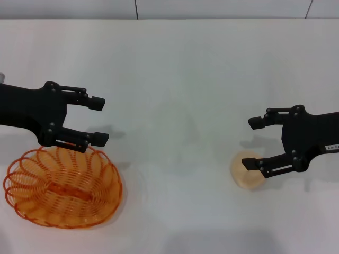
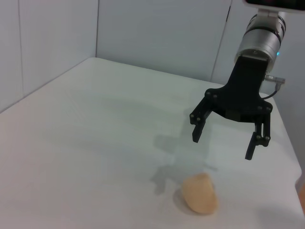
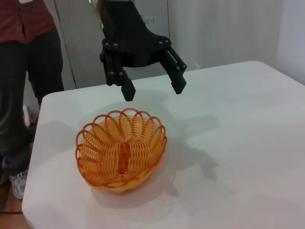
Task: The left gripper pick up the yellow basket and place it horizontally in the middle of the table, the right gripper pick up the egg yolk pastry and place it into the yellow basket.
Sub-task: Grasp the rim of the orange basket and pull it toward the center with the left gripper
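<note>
The yellow basket point(image 1: 63, 185) sits upright on the white table point(image 1: 175, 79) at the near left. My left gripper point(image 1: 98, 121) is open and empty, above the basket's far rim and not touching it. The right wrist view shows the left gripper point(image 3: 153, 89) hovering over the far side of the basket point(image 3: 121, 150). The egg yolk pastry point(image 1: 244, 179) lies on the table at the near right. My right gripper point(image 1: 256, 144) is open above it, holding nothing. The left wrist view shows the right gripper point(image 2: 222, 144) hanging over the pastry point(image 2: 200, 193).
A person in a red top and dark trousers point(image 3: 28, 71) stands beyond the table's edge near the basket. A wall point(image 2: 143, 28) runs along the table's far side. The table's edge point(image 2: 295, 162) passes close behind the right gripper.
</note>
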{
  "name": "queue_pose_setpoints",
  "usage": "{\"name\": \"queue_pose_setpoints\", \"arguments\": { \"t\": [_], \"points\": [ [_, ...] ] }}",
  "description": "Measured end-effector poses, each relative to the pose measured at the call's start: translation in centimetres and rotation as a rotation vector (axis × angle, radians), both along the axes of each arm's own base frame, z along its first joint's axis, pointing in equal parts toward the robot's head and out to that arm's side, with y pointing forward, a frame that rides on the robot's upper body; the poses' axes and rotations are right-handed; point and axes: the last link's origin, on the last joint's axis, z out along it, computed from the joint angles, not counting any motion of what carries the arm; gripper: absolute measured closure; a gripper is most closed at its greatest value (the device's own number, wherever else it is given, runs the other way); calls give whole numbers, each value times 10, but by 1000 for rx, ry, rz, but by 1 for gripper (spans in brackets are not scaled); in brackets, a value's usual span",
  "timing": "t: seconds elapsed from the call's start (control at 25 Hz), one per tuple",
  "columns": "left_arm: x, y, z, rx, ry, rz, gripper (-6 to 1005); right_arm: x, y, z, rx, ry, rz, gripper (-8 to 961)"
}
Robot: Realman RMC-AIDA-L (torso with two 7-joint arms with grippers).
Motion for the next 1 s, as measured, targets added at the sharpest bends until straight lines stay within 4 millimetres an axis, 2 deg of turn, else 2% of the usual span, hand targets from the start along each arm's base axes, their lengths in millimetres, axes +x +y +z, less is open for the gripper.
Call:
{"name": "queue_pose_setpoints", "arguments": {
  "t": [0.6, 0.8, 1.0],
  "points": [
    [0, 1, 0, 0, 2, 21, 189, 1, 0, 0, -1, -1, -1, 85],
    [2, 2, 10, -9, 54, 110, 191, 1, 0, 0, 1, 0, -2, 85],
    [2, -3, 29, -23, 126, 223, 194, 0, 1, 0, 2, 5, -1, 85]
  ]
}}
